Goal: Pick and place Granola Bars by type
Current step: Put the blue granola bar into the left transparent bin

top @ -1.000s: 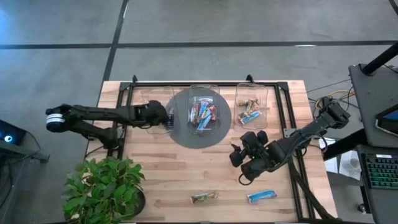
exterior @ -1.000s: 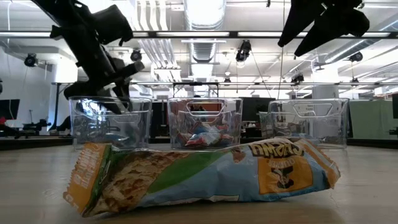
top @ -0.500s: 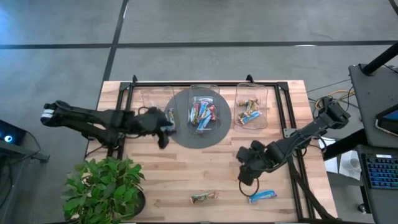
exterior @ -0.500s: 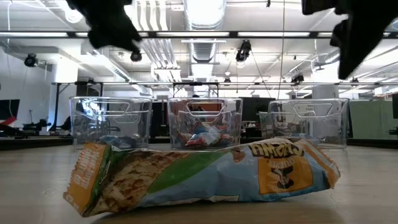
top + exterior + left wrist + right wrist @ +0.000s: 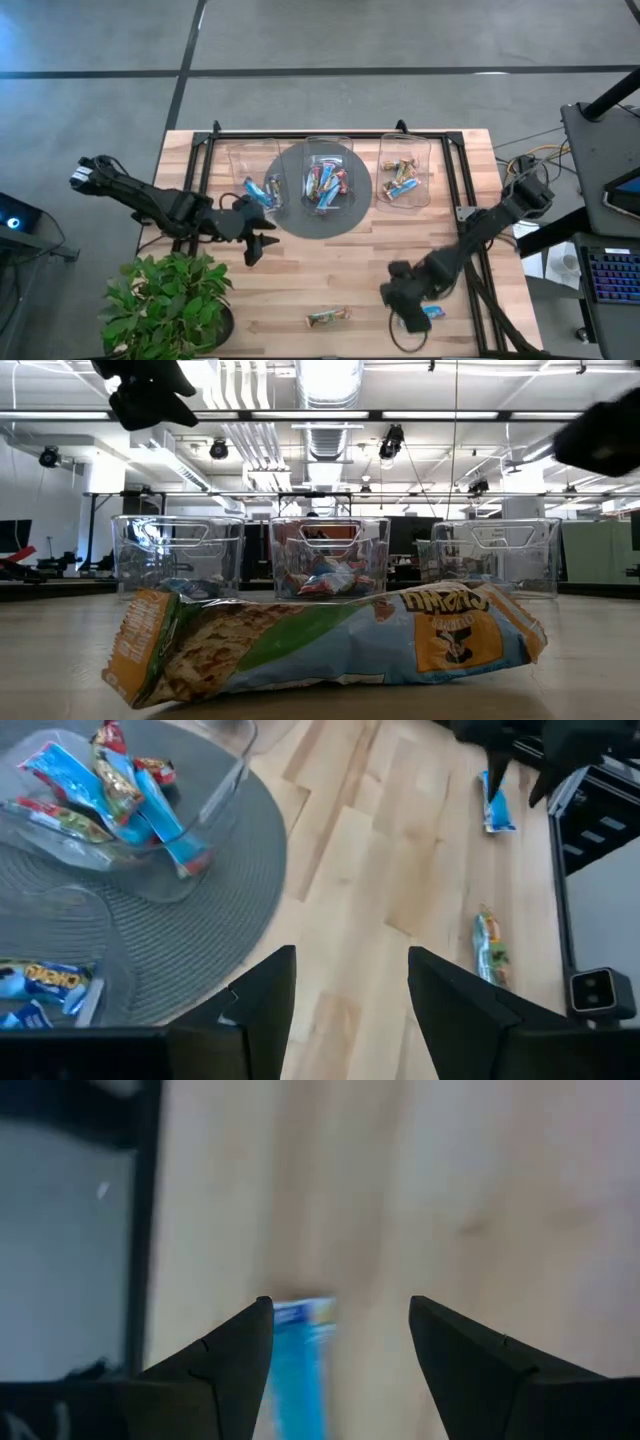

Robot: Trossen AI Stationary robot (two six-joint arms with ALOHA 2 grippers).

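Two granola bars lie flat on the wood near the table's near edge: a green-and-tan one (image 5: 328, 316) (image 5: 488, 940), which fills the low view's foreground (image 5: 330, 640), and a shiny blue one (image 5: 434, 312) (image 5: 495, 805). My right gripper (image 5: 410, 308) (image 5: 340, 1340) is open just above the blue bar (image 5: 300, 1370), which shows between its fingers. My left gripper (image 5: 255, 246) (image 5: 350, 1010) is open over bare wood, near of the left bin (image 5: 240, 158). That bin holds blue bars (image 5: 258, 190). The middle bin (image 5: 328, 143) and the right bin (image 5: 404, 140) hold more bars.
The three clear bins stand in a row along the far side, the middle one on a round grey mat (image 5: 300, 222). A potted plant (image 5: 170, 300) sits at the near left corner. A black frame (image 5: 460, 180) borders the table. Bare wood lies between bins and near edge.
My left gripper has drawn back from the left bin toward the near edge, and blue bars now show in that bin. My right gripper has travelled toward the near edge and down, ending over the blue bar on the table.
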